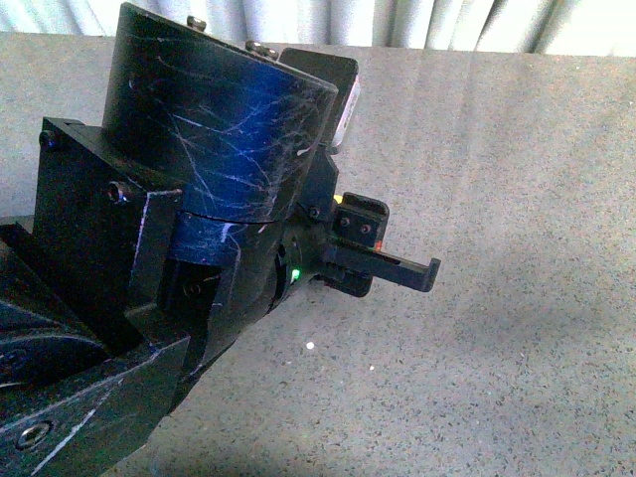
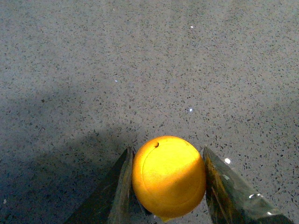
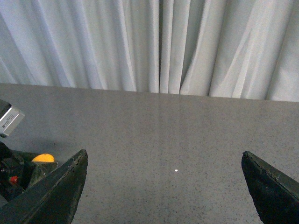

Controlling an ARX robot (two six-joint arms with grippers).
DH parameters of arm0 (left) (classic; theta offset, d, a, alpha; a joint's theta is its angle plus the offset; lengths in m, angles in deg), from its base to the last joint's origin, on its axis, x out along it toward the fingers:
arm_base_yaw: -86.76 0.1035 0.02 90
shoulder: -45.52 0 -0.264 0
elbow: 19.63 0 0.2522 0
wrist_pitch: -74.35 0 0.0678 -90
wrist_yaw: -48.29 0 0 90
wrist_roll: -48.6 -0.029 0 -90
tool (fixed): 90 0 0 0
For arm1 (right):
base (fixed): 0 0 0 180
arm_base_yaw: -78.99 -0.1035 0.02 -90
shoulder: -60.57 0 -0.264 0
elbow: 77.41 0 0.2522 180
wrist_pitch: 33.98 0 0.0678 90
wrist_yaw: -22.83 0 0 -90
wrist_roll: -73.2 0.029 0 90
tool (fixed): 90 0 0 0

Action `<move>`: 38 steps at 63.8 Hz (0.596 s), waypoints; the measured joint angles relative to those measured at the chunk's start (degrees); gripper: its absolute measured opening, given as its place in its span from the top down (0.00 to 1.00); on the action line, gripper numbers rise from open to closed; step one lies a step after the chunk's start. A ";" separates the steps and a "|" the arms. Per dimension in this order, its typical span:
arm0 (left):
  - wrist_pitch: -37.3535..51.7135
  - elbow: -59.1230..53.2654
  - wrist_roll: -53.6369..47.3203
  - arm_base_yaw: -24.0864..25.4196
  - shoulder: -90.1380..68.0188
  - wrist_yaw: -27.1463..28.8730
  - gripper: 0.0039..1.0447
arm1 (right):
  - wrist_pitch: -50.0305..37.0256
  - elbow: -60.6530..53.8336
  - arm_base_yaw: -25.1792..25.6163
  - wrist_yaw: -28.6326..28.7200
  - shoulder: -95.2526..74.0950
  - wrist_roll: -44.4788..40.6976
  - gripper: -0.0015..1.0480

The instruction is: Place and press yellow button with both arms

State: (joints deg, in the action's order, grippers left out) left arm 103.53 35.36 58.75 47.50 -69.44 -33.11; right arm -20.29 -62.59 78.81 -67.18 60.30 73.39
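The yellow button (image 2: 169,177) shows its round domed yellow cap in the left wrist view, clamped between my left gripper's (image 2: 167,182) two dark fingers (image 2: 117,191) above the speckled grey table (image 2: 140,70). Its black body is hidden. In the front view my bulky black left arm (image 1: 199,219) fills the left half; its gripper (image 1: 363,243) reaches over the table's middle, with only a sliver of yellow at its top. The right wrist view shows the yellow cap (image 3: 43,158) at the far left. My right gripper (image 3: 163,186) is open and empty, its fingers (image 3: 60,191) wide apart above the table.
The speckled grey table (image 1: 517,298) stretches back to white pleated curtains (image 3: 159,42) along its far edge. A small bright spot (image 1: 310,346) of light lies on the table below the left gripper.
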 joint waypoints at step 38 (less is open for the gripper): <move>2.29 -8.52 1.55 2.05 6.38 -1.09 0.09 | 0.00 0.00 0.00 0.00 0.00 0.00 0.09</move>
State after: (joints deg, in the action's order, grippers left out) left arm 105.83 26.84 60.30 49.55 -63.06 -34.20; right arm -20.29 -62.59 78.81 -67.18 60.30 73.39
